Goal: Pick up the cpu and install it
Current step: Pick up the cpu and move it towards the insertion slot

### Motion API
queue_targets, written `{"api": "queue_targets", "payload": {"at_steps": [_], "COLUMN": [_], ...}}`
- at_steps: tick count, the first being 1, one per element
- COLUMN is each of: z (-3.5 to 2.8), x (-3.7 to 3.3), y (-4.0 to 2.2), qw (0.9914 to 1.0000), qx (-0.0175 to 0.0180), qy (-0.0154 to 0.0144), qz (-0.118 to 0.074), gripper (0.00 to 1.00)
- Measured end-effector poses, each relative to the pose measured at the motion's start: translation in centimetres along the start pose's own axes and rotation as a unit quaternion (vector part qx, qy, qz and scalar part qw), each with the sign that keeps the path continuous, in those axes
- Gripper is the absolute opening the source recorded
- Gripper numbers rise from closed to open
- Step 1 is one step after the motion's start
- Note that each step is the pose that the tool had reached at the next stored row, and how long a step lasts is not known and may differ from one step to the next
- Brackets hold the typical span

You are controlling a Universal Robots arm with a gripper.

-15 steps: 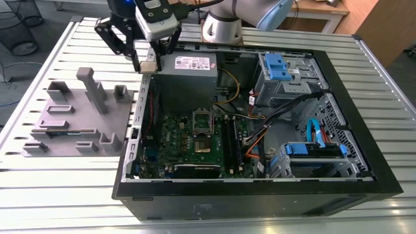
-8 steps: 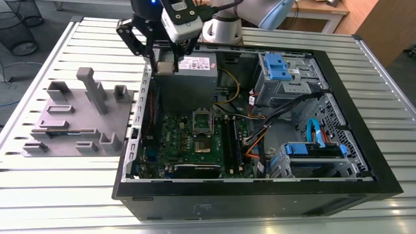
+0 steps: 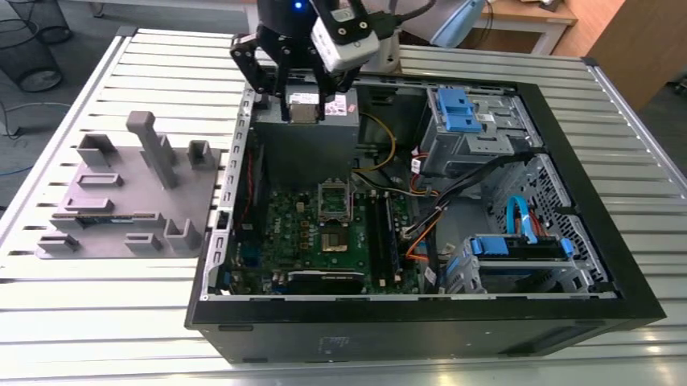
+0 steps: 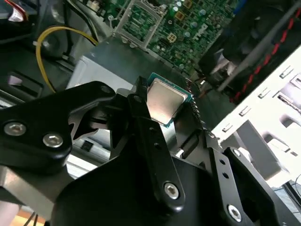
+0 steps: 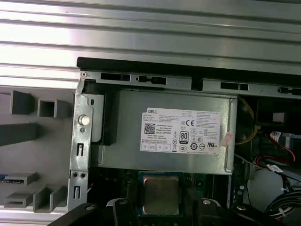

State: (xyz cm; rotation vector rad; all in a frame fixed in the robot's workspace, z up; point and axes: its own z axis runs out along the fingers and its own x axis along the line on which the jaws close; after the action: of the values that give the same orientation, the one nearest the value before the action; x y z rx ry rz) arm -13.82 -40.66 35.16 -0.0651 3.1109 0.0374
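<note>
The cpu (image 4: 164, 100) is clamped by its edges between the black fingers (image 4: 141, 115) of the gripper (image 3: 305, 107), which is closed on it, metal top showing in both wrist views. The arm points straight down, holding the chip over the grey power supply (image 5: 174, 132) in a corner of the open computer case (image 3: 601, 265) on the bench (image 3: 161, 48). The motherboard socket (image 3: 334, 201) lies well apart.
</note>
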Motion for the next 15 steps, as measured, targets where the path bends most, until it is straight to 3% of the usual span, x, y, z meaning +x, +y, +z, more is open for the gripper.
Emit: {"api": "queue_targets", "payload": {"at_steps": [11, 13, 15], "z": [0.24, 0.28, 0.29], "x": [-4.62, -5.19, -5.35], "y": [-0.20, -0.22, -0.24], "qw": [1.00000, 1.00000, 1.00000], "qx": [0.0000, 0.0000, 0.0000], "qy": [0.0000, 0.0000, 0.0000], "qz": [0.000, 0.000, 0.000], "gripper": [0.47, 0.47, 0.47]}}
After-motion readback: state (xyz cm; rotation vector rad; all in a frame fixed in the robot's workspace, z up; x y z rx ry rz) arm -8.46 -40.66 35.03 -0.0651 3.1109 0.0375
